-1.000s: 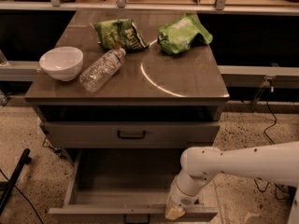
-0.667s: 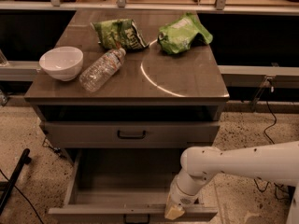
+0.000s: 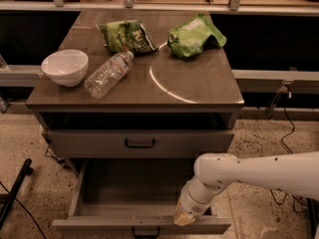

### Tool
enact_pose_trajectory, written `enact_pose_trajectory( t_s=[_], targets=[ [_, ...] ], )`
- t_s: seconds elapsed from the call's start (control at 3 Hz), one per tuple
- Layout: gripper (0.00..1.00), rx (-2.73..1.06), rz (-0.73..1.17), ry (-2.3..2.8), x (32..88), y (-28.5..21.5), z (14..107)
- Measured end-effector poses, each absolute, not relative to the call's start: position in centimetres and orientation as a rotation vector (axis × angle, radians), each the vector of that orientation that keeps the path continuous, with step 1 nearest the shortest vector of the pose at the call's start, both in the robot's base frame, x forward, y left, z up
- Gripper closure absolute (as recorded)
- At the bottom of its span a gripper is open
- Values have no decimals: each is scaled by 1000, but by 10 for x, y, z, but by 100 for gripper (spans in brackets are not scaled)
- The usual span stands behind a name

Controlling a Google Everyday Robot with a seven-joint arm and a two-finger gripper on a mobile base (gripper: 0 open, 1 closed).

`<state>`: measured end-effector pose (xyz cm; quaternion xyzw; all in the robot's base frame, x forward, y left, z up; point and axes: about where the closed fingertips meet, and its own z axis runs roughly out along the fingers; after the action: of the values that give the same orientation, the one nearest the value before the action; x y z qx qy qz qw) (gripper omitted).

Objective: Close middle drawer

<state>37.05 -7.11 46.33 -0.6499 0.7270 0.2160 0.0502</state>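
The middle drawer (image 3: pixel 142 225) is pulled far out of the grey-brown cabinet, and its inside looks empty. Its low front panel runs along the bottom of the view, with a small dark handle (image 3: pixel 145 231) partly cut off by the frame edge. My gripper (image 3: pixel 183 218), on the end of the white arm (image 3: pixel 259 176) reaching in from the right, sits at the top edge of that front panel, right of the handle. Above it, the taller-fronted top drawer (image 3: pixel 139 143) is shut.
On the cabinet top (image 3: pixel 199 86) are a white bowl (image 3: pixel 65 67), a clear plastic bottle (image 3: pixel 108 74) lying on its side, and two green chip bags (image 3: pixel 127 35) (image 3: pixel 195 35). A black leg (image 3: pixel 15 193) stands at the left on the speckled floor. Cables (image 3: pixel 285 133) hang at the right.
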Motion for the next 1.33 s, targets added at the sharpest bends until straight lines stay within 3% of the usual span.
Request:
enact_pose_trajectory(
  t_s=[0.33, 1.33],
  targets=[
    [100, -1921, 585, 2121, 412, -55, 490],
    [100, -1929, 692, 2182, 384, -73, 462]
  ],
)
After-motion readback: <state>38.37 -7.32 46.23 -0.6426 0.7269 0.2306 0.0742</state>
